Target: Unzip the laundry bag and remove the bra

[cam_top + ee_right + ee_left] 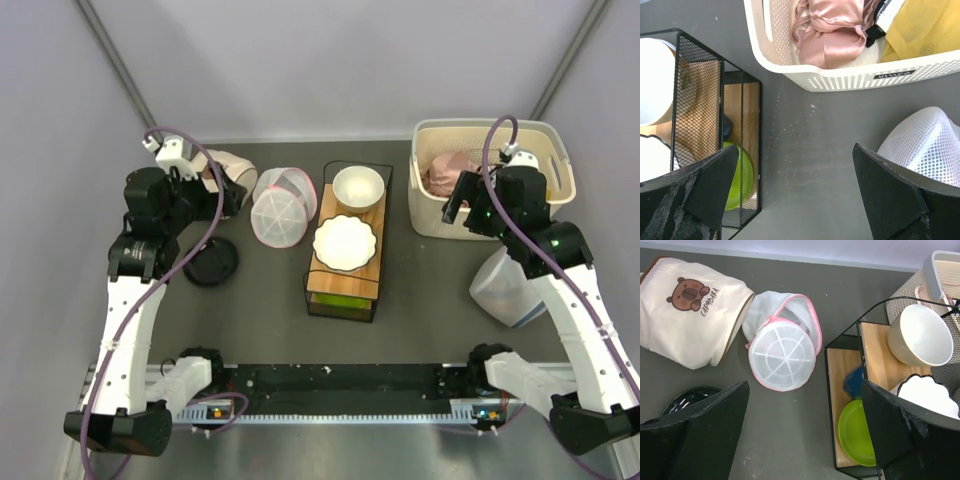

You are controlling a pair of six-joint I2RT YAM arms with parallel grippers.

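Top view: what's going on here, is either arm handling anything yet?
Nothing is held. The left fingers stand open above a pink-trimmed mesh bag; the right fingers stand open above the table between the basket and the laundry bag, which lies untouched. No bra is in view.

The left arm (125, 330) and right arm (585, 320) share one build: long white links dotted with small dark screws, joined by bulky black joints. A greyish-purple cable (218, 205) loops along each arm (it ends at a small white block (172, 155) near the wrist). The fingers (705, 435) are broad, matte black wedges with rough, grainy edges and flat faces.
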